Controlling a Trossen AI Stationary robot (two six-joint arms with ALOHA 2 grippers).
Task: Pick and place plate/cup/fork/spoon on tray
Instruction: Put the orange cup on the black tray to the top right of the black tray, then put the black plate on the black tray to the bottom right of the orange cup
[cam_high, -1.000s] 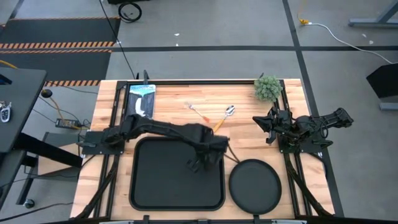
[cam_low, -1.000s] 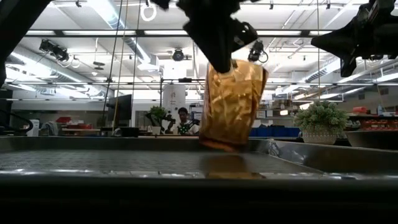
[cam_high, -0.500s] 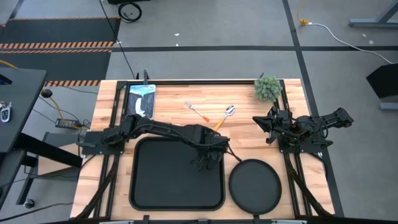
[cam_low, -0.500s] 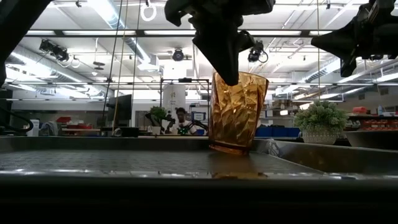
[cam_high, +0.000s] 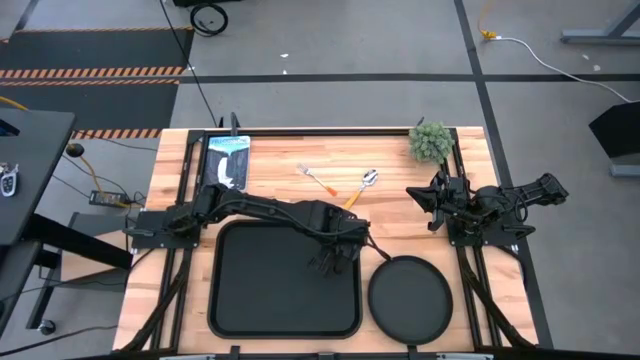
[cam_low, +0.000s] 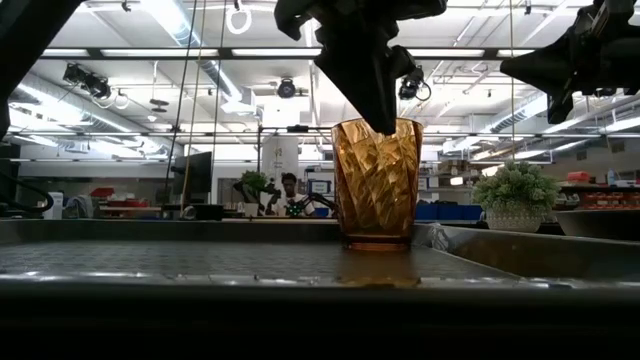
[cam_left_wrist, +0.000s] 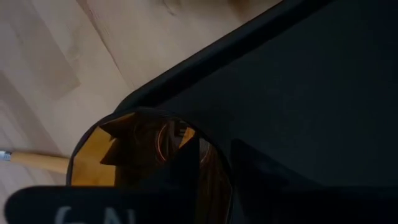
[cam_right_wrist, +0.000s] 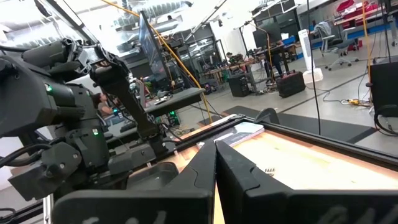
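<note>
The cup (cam_low: 377, 184) stands upright on the tray (cam_high: 262, 290), near its far right corner, with one finger of the left gripper (cam_low: 372, 75) inside the rim, grip undeterminable, while the right gripper (cam_high: 424, 203) waits beyond the plate (cam_high: 411, 297), fingers together.

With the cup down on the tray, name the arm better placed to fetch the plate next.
Probably the right. The plate lies on the table right of the tray, just in front of the right gripper, which is parked and free. The left gripper is busy at the cup.
</note>
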